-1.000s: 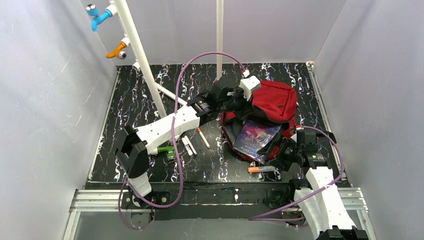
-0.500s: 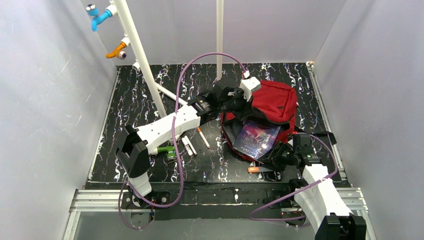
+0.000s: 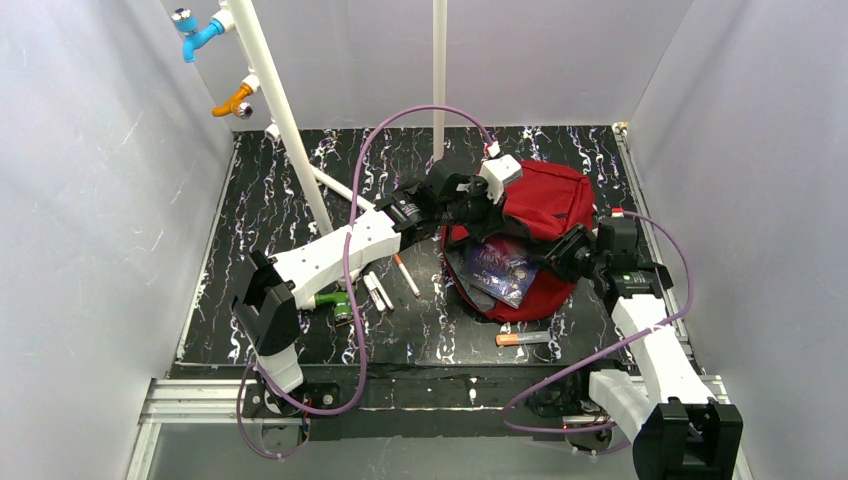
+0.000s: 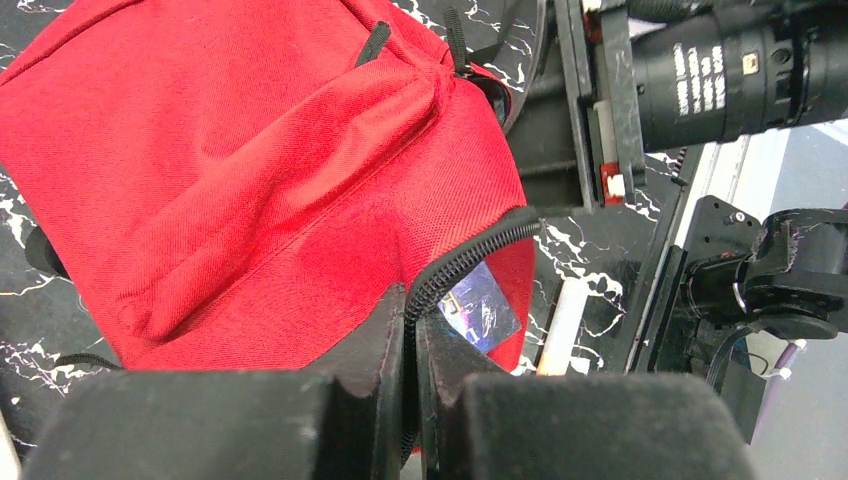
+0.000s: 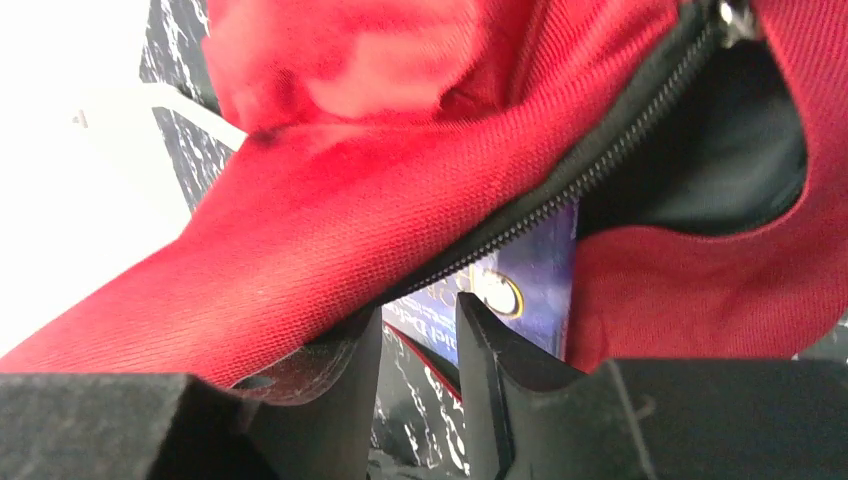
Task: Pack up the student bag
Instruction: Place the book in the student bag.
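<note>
The student bag (image 3: 552,200) lies at the table's back right with its mouth toward the front; it also fills the left wrist view as the bag (image 4: 250,170). A purple-blue book (image 3: 500,268) sits partly inside the mouth. My left gripper (image 3: 478,205) is shut on the bag's black zip edge (image 4: 470,255), holding the upper flap. My right gripper (image 3: 562,252) is at the mouth's right side. In the right wrist view its jaws (image 5: 420,305) stand part-way apart under the red flap (image 5: 380,200). The book's corner (image 5: 530,270) shows at their tips; whether they pinch it is unclear.
A white pen (image 3: 406,276), short white sticks (image 3: 377,292) and a green item (image 3: 335,300) lie left of the bag. An orange-capped marker (image 3: 522,339) lies near the front. A slanted white pole (image 3: 275,110) and an upright one (image 3: 439,70) stand behind.
My right arm moved back from the bag's front right corner to its right side. The book slid deeper into the bag. The left gripper held still.
</note>
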Available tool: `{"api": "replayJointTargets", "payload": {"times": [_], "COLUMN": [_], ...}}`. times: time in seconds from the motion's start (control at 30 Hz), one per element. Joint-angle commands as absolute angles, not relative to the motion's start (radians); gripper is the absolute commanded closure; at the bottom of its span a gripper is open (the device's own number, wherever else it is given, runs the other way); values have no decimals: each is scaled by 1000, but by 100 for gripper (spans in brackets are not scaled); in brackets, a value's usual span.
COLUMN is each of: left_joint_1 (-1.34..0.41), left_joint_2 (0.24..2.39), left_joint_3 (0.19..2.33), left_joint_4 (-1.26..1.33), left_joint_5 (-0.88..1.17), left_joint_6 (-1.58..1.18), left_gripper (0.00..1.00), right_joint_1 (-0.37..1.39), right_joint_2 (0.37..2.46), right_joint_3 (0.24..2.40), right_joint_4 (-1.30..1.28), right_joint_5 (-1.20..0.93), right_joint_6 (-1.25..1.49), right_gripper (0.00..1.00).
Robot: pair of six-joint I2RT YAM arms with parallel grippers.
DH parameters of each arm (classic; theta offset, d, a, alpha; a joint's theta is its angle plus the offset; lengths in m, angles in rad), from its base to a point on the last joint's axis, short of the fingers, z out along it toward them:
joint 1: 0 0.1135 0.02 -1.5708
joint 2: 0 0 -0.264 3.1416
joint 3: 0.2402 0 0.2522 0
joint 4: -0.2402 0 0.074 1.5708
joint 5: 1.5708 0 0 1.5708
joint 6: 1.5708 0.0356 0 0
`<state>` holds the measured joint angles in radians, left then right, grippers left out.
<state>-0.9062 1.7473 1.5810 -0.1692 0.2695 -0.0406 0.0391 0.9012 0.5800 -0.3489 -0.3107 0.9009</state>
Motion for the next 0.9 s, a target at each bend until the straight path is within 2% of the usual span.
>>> {"api": "replayJointTargets", "payload": {"times": [0.0, 0.17, 0.3, 0.37, 0.53, 0.63, 0.8, 0.87], "left_joint_1": [-902, -899, -897, -897, -897, -897, -896, -897], "left_joint_2": [1721, 1713, 1712, 1716, 1721, 1722, 1723, 1724], "left_joint_3": [1617, 1603, 1604, 1608, 1618, 1617, 1618, 1620], "left_joint_4": [-179, -182, -176, -172, -176, -179, -183, -183], "left_joint_5": [259, 262, 266, 271, 275, 275, 272, 274], "left_joint_6": [-26, -18, -19, -22, -26, -28, -37, -41], "left_gripper": [100, 100, 100, 100, 100, 100, 100, 100], "right_joint_1": [34, 36, 47, 62, 100, 157, 342, 381], "right_joint_2": [918, 852, 753, 713, 727, 788, 907, 912], "right_joint_3": [595, 521, 478, 444, 377, 386, 391, 400], "right_joint_4": [-352, -509, -639, -657, -594, -520, -367, -354], "right_joint_5": [-265, -432, -458, -451, -441, -400, -267, -178], "right_joint_6": [852, 752, 615, 594, 617, 632, 713, 745], "right_gripper": [58, 53, 35, 32, 38, 50, 51, 55]}}
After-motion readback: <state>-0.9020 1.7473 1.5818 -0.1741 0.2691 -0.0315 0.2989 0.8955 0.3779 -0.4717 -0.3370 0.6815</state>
